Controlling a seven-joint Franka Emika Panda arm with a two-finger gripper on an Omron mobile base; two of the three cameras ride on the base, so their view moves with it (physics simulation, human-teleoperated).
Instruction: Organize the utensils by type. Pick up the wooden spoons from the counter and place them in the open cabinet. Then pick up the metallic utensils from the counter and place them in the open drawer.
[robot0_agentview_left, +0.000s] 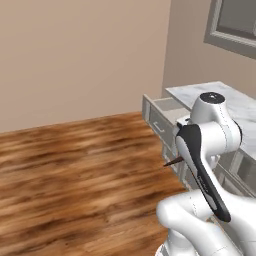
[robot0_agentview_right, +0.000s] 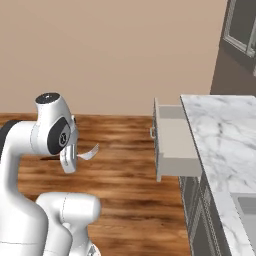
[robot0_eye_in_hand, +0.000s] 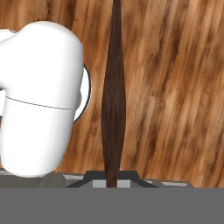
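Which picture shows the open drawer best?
The right base view: the open drawer is seen from above, its flat pale inside and front handle showing. The left base view catches it partly behind the arm.

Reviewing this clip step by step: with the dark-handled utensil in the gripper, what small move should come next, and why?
Probably carry it toward the open drawer. The gripper is shut on the dark-handled utensil, which hangs over the wooden floor, away from the drawer, whose pale inside is bare where it shows.
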